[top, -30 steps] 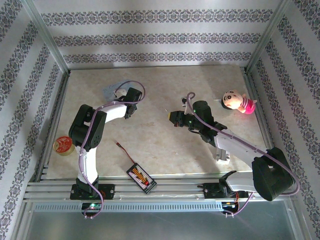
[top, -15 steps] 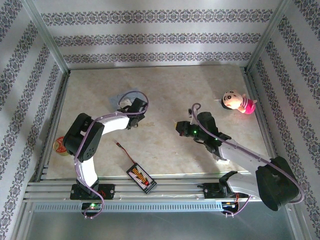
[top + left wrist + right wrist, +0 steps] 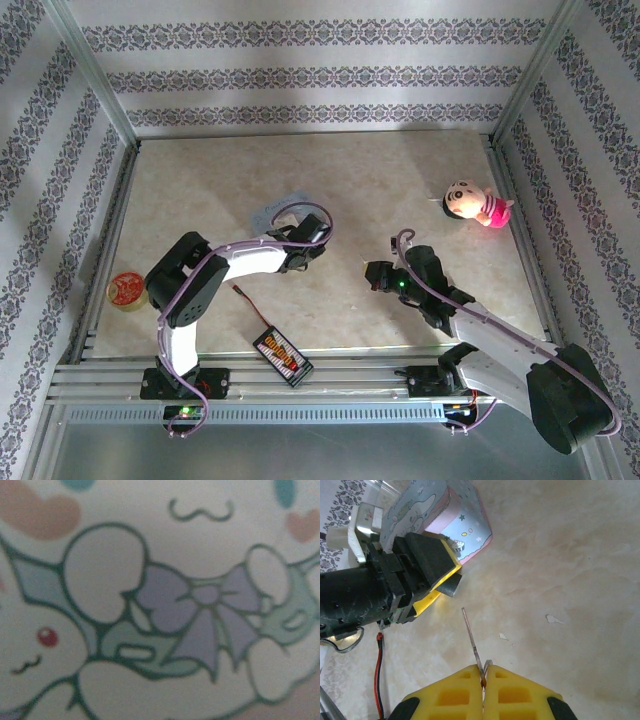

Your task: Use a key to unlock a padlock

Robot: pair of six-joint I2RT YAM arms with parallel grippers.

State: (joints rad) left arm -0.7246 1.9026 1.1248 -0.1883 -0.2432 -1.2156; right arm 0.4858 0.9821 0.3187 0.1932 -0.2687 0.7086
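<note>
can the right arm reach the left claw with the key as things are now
Probably yes: the right claw grips the key, its tip points toward the left claw by the tin, and bare table lies between them.

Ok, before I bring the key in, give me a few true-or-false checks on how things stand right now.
1. The right tool is shut on the key. True.
2. The doll lies at the far left. False: it lies at the far right, beyond the right arm.
3. The left wrist camera looks close up at the cartoon tin. True.
4. The red roll sits midway between the arms. False: it lies by the left edge, outside the left arm.
5. The black board with wires lies near the front edge, between the two arm bases. True.
</note>
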